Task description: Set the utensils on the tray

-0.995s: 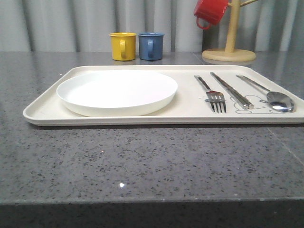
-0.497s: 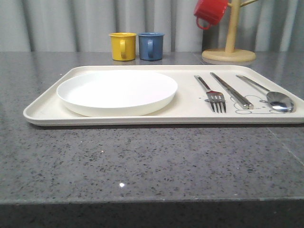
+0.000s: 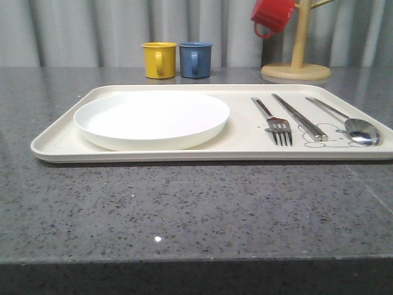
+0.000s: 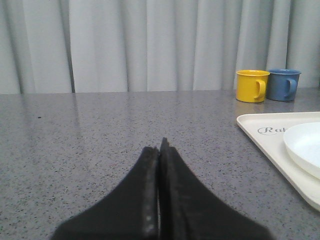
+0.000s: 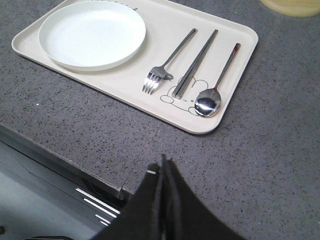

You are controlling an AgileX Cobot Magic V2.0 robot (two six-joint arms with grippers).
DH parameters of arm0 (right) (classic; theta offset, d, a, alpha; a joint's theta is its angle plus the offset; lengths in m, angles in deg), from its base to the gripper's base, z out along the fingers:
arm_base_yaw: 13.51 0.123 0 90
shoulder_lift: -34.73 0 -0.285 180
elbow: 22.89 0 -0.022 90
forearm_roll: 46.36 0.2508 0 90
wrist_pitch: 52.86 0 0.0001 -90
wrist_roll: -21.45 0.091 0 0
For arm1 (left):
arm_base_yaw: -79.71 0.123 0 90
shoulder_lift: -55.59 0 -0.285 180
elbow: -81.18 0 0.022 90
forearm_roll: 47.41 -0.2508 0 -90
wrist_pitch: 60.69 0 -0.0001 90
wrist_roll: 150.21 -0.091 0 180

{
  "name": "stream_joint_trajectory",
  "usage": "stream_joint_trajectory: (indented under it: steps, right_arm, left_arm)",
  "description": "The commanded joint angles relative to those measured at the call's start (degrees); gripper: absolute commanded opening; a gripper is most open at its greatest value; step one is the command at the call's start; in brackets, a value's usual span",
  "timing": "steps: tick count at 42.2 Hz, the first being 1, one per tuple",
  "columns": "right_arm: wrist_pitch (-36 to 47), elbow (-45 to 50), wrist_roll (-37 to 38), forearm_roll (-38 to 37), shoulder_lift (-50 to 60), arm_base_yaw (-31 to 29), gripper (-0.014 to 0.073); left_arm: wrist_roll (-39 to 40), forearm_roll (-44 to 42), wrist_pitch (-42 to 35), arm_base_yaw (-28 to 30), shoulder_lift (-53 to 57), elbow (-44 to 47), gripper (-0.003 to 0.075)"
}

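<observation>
A matt cream plastic tray [image 3: 245, 138] is set on a speckled grey stone-like bench [image 3: 196, 209] with a slight sheen. Polished, mirror-bright metal is seen in the fork [image 3: 274, 122], chopsticks [image 3: 299, 116] and spoon [image 3: 350, 122]. The white plate [image 3: 151, 119] looks smooth and glossy. The mug stand [image 3: 296, 61] appears to be pale wood.
</observation>
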Motion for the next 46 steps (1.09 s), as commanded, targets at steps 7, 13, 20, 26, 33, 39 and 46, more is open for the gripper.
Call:
stream_joint_trajectory:
  steps: [7,13,20,26,33,39,46]
  right_arm:
    - [3.9,-1.2,-0.5,0.2,-0.5,0.0,-0.0066]
    - [3.9,-1.2,-0.5,0.2,-0.5,0.0,-0.0066]
    - [3.9,-1.2,-0.5,0.2,-0.5,0.0,-0.0066]
    - [4.4,-0.5,-0.5,0.1,0.3,-0.1,-0.0066]
    - [18.4,8.1,-0.5,-0.9,5.1,-6.7,-0.0066]
    - [39.1,22.7,-0.5,-0.9,11.7,-13.8,-0.0066]
    - [51.7,35.5,-0.5,-0.9,19.5,-16.5,-0.0066]
  left_arm:
    - [0.6,0.5,-4.6,0.1,1.3,0.3,-0.0020]
    - [0.6,0.5,-4.6,0.1,1.3,0.3,-0.0020]
    - [0.6,0.5,-4.6,0.1,1.3,0.3,-0.0020]
    - [0.6,0.5,-4.6,0.1,1.3,0.3,-0.0020]
    - [0.6,0.5,-4.6,0.1,1.3,0.3,-0.0020]
    - [0.6,0.5,-4.6,0.1,1.3,0.3,-0.0020]
    - [0.6,0.5,-4.6,0.1,1.2,0.3,-0.0020]
